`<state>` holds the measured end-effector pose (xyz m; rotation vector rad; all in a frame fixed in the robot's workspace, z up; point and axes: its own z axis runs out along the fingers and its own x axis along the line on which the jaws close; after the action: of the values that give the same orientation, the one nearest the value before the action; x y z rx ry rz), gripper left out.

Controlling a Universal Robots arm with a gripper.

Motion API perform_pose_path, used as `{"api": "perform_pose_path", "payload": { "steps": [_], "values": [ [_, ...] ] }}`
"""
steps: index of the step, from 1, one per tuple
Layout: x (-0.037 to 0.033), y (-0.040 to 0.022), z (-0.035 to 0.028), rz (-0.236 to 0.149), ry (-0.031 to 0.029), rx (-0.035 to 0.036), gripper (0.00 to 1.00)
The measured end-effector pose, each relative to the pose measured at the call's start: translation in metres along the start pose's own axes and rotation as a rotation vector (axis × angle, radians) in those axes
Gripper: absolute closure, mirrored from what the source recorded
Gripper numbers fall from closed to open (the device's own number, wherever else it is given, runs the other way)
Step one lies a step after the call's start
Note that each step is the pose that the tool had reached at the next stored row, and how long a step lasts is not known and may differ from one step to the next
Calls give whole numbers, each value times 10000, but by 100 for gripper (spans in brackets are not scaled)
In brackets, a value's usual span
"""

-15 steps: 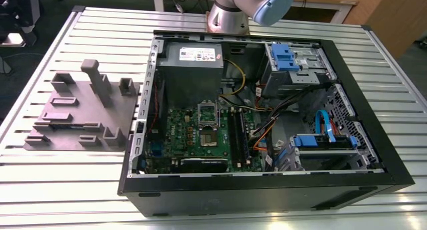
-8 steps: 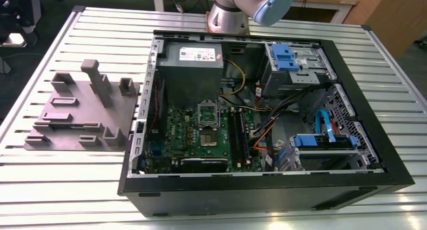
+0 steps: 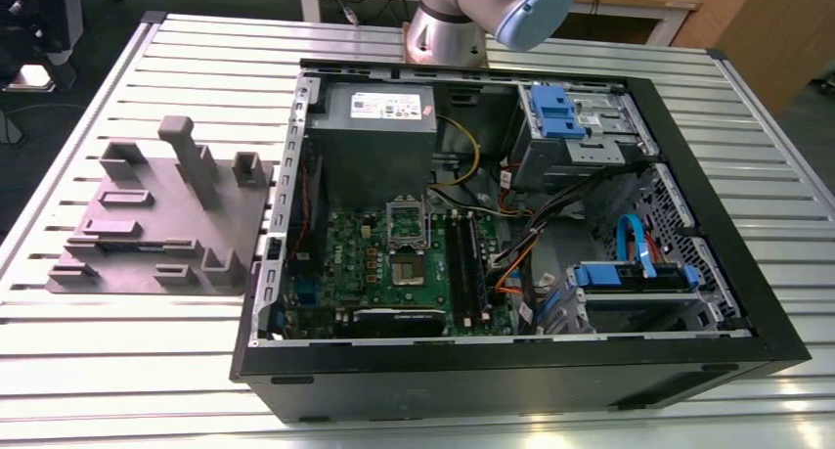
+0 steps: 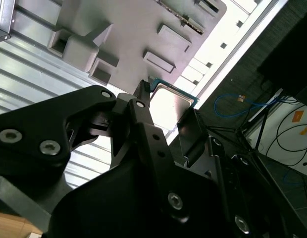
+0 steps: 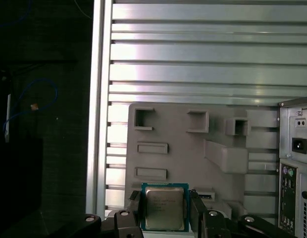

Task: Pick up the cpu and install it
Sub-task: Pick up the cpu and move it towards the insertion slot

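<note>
Pincer (image 5: pixel 166 201) pinched the cpu (image 5: pixel 165 214) by two opposite edges above the grey moulded plate (image 5: pixel 183 163) on the slatted worktop (image 5: pixel 203 64); the pincer's body was cropped.

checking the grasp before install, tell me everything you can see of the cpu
The cpu is a small flat square chip with a silvery metal lid, faint print and a thin blue-green rim. It is held between the gripper's black fingers, which press two opposite edges, clear above the grey moulded plate.
</note>
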<state>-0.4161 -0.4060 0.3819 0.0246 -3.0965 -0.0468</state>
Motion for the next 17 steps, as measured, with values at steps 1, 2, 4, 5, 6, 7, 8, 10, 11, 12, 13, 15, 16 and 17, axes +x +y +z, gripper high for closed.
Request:
{"api": "perform_pose_path", "payload": {
  "steps": [1, 2, 4, 5, 6, 7, 8, 10, 11, 12, 13, 15, 16, 17],
  "values": [
    [-4, 0, 0, 0, 0, -1, 53],
    [-7, 0, 0, 0, 0, 0, 53],
    [-14, -1, 0, 0, -1, 0, 53],
    [-18, 0, -1, 0, 0, -1, 53],
    [-21, 0, -1, 0, 0, 0, 53],
    [-26, -1, -1, 0, 0, 0, 53],
    [-32, -1, -1, -1, 0, 0, 53],
    [-42, -1, -2, 0, 0, -1, 53],
    [-48, -1, -1, -1, -1, -1, 53],
    [-52, -1, -2, 1, 0, -1, 53],
    [-55, -1, -2, 1, -2, -1, 53],
    [-62, -1, -3, 0, 0, 0, 53],
    [-64, -1, -3, 0, 0, 0, 53],
    [-67, -1, -2, 0, -1, -1, 53]
  ]
}}
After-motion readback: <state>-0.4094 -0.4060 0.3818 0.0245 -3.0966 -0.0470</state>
